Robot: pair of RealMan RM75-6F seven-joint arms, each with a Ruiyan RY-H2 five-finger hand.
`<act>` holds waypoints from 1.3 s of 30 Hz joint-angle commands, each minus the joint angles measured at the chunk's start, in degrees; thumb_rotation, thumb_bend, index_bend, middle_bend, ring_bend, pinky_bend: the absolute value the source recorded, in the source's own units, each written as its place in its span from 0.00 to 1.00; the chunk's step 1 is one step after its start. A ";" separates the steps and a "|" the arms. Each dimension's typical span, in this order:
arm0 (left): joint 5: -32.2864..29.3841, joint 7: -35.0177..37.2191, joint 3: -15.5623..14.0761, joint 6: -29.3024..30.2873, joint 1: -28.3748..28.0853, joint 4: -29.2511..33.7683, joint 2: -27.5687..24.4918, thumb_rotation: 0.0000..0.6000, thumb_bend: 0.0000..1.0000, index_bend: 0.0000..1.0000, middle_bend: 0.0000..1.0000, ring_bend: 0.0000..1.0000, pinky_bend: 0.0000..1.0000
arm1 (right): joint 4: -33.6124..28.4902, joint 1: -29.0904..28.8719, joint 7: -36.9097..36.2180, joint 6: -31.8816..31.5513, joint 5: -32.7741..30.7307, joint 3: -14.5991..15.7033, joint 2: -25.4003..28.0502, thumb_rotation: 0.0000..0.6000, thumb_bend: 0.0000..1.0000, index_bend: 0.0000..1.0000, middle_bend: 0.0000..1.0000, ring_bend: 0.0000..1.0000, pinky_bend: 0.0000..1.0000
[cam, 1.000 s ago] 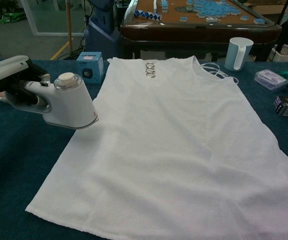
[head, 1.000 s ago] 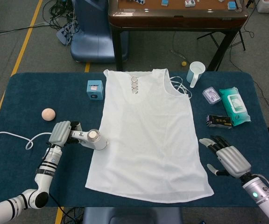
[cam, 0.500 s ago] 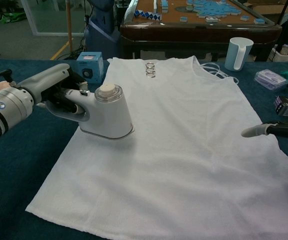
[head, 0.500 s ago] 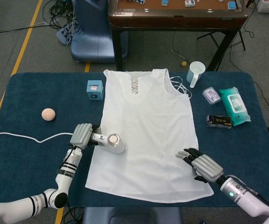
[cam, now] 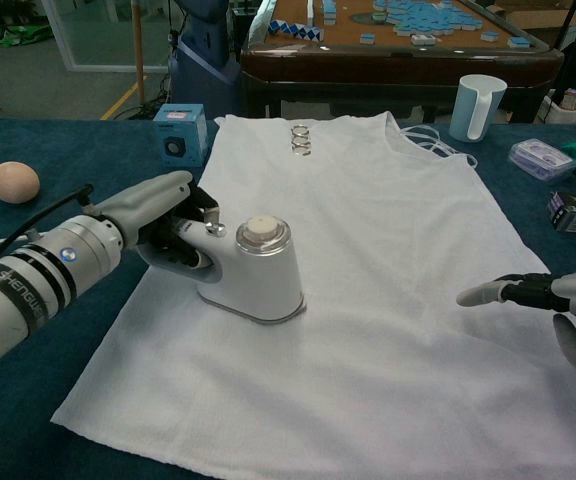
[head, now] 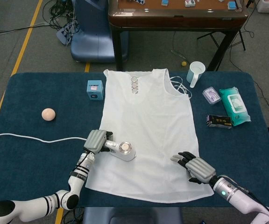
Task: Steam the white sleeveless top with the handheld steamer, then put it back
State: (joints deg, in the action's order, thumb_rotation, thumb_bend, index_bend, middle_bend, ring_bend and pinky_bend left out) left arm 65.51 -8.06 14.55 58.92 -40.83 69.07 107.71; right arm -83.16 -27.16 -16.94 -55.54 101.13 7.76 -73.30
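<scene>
The white sleeveless top (head: 146, 126) (cam: 368, 260) lies flat along the middle of the blue table, neckline at the far end. My left hand (head: 96, 140) (cam: 153, 215) grips the handle of the white handheld steamer (head: 123, 150) (cam: 253, 270), which sits base down on the top's lower left part. A white cord (head: 36, 138) trails left from it. My right hand (head: 194, 166) (cam: 543, 300) hovers with fingers spread over the top's lower right edge, holding nothing.
A blue box (head: 95, 88) stands left of the neckline and a peach ball (head: 48, 114) lies further left. A pale cup (head: 195, 72), a clear case (head: 211, 95), a green wipes pack (head: 234, 105) and a dark packet (head: 218, 121) occupy the right side.
My left hand has carried the steamer rightward and down from above the top's left edge onto the fabric. My right hand has moved left from the table's edge to the top's lower right.
</scene>
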 commanded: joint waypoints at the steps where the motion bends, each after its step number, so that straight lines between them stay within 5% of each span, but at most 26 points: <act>1: 0.21 0.16 -0.08 -0.64 -0.69 -1.61 1.48 1.00 0.12 0.80 0.77 0.65 0.67 | 0.94 -0.46 -0.39 0.24 -0.21 0.35 -0.89 1.00 1.00 0.00 0.10 0.00 0.00; 15: 1.95 1.49 0.81 -1.49 -3.24 -9.01 5.85 1.00 0.12 0.80 0.77 0.65 0.67 | 2.29 -1.32 0.04 0.47 -1.14 1.96 -2.59 1.00 1.00 0.00 0.10 0.00 0.00; 39: 13.48 -4.38 -4.56 6.30 -2.97 -10.50 6.76 1.00 0.12 0.80 0.77 0.64 0.67 | 2.79 -1.07 -0.56 -2.09 -1.57 3.63 -2.98 1.00 1.00 0.00 0.10 0.00 0.00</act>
State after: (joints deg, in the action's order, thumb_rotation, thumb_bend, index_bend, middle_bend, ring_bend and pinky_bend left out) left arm 78.89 -12.37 10.03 65.15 -43.78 58.71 114.56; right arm -80.37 -28.24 -17.49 -57.63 99.56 11.38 -76.28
